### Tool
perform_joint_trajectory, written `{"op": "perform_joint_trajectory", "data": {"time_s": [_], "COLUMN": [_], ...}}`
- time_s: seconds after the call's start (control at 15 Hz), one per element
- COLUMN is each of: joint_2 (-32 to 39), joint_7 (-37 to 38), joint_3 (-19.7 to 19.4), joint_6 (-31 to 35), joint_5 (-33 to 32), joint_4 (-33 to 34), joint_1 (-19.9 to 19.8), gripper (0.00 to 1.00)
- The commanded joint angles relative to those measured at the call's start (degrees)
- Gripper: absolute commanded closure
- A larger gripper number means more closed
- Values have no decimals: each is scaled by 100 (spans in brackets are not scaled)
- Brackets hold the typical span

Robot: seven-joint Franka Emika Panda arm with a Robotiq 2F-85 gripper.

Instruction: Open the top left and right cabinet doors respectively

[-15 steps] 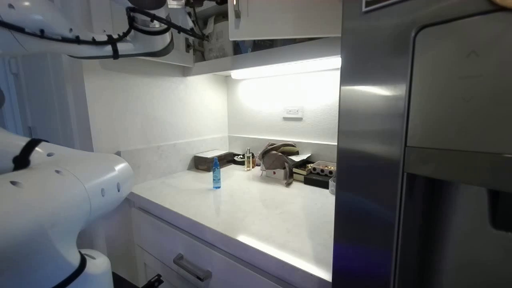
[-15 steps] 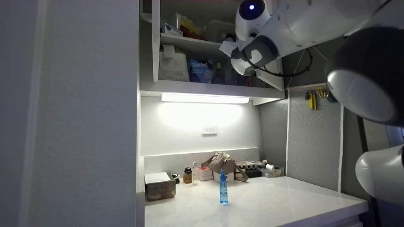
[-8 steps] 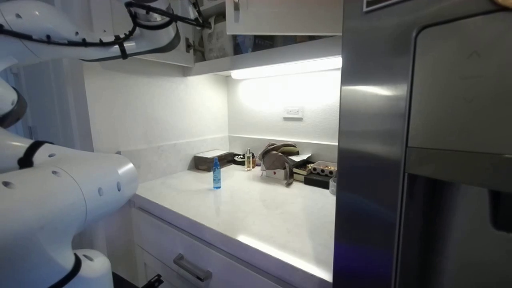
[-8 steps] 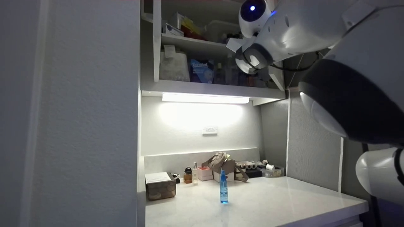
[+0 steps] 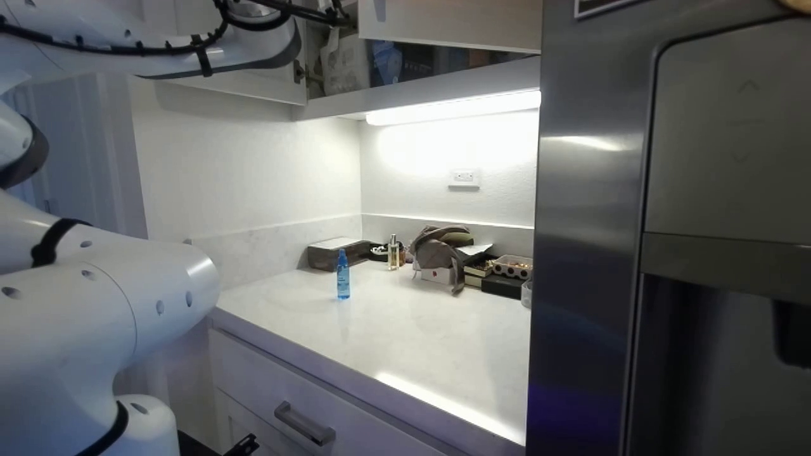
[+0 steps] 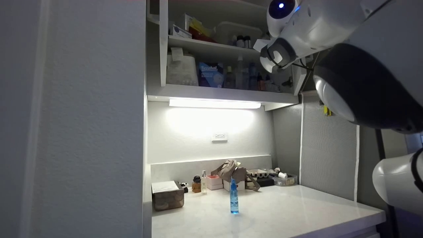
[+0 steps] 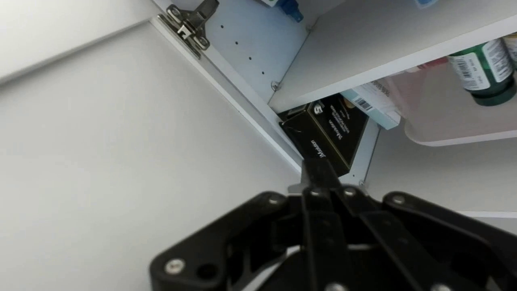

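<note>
Standing open at the left end of the cabinet (image 6: 211,92), the left door (image 6: 164,43) is a flat white panel, seen nearly edge-on in an exterior view. The right door (image 5: 450,20), likewise smooth and white, also stands open; the steel fridge (image 5: 589,209) and, in an exterior view, the arm (image 6: 317,26) block part of it. In the wrist view a metal hinge (image 7: 188,30) joins an open door to the cabinet; which of the two cannot be told. Inside are a black carton (image 7: 329,133) and a labelled green bottle (image 7: 484,72). On the pale, smooth desk (image 5: 431,342) a translucent blue bottle (image 6: 234,198) stands upright, apart from a limp brown bag (image 6: 228,170). The hand (image 7: 321,173) is black and pressed together; contact with that door's edge cannot be confirmed.
</note>
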Motion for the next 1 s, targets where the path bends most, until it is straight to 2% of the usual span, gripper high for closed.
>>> {"op": "perform_joint_trajectory", "data": {"time_s": [0.0,0.93], "joint_2": [403,1257], "joint_7": [-268,-562], "joint_3": [-147,-820], "joint_6": [-44,-89], "joint_5": [27,45], "joint_4": [113,185], "joint_1": [18,415], "gripper": [100,100]}}
